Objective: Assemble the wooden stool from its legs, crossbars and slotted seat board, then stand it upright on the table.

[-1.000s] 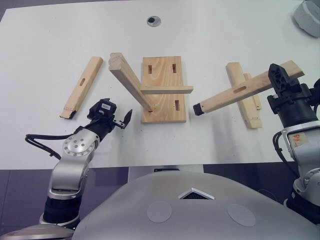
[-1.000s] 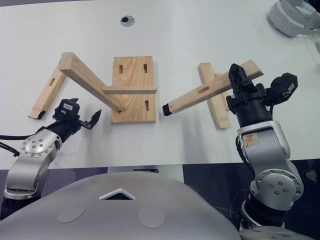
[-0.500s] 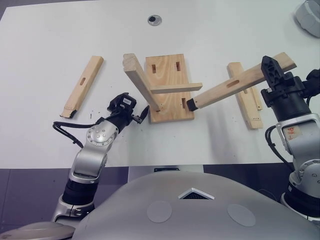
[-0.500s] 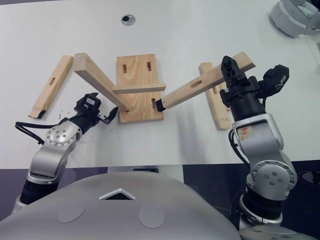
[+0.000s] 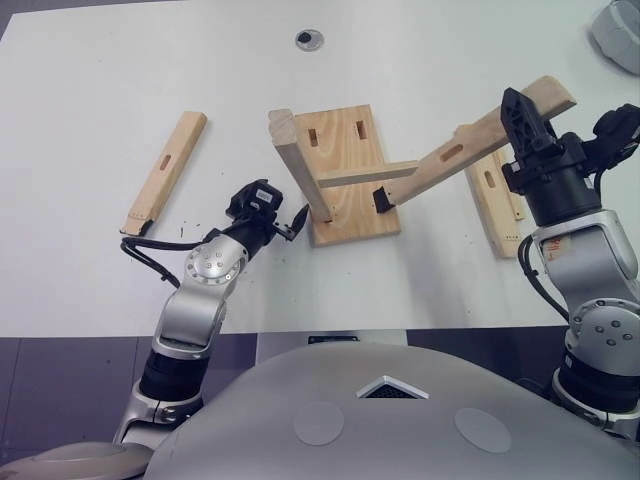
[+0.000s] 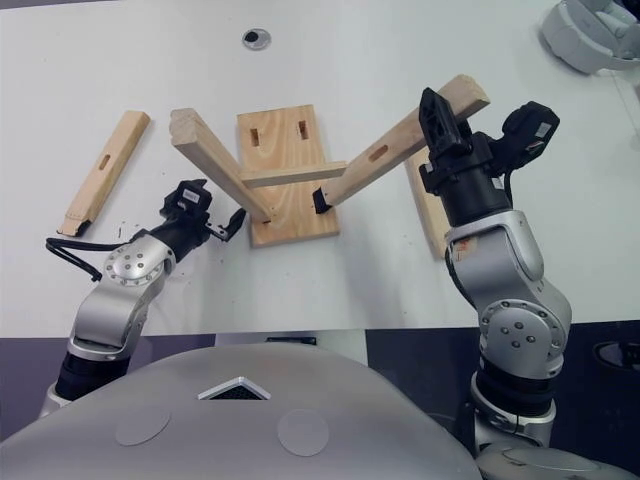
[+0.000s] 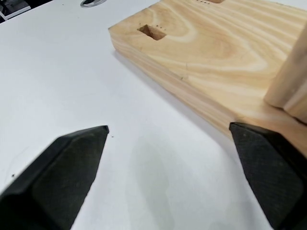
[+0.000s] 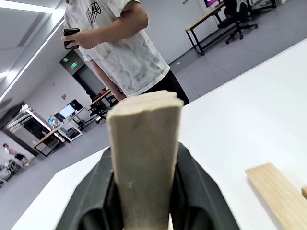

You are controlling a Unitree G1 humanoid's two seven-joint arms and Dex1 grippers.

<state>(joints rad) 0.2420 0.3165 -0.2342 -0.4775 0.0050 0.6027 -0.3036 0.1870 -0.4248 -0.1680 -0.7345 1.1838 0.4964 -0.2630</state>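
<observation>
The slotted seat board (image 5: pixel 352 150) lies flat mid-table. One leg (image 5: pixel 297 162) stands tilted in it, with a crossbar (image 5: pixel 365 173) running right from it. My right gripper (image 5: pixel 522 125) is shut on a second leg (image 5: pixel 460 152), held slanting above the table. Its black-tipped lower end (image 5: pixel 381 198) hangs over the board's right edge, by the crossbar's free end. That same leg (image 8: pixel 144 158) sits between the fingers (image 8: pixel 194 191) in the right wrist view. My left gripper (image 5: pixel 288 222) is open just off the board's near-left corner, and its fingers (image 7: pixel 62 172) straddle bare table beside the board (image 7: pixel 216 57).
A loose slotted leg (image 5: pixel 165 172) lies at the left. Two more wooden pieces (image 5: pixel 495 205) lie side by side at the right, under my right arm. A round grommet (image 5: pixel 307 40) sits at the back. A grey object (image 5: pixel 615 30) is at the far right corner.
My left gripper has moved right, up to the board's corner. The right gripper has carried its leg left and higher, to the crossbar. Board and standing leg have shifted slightly right.
</observation>
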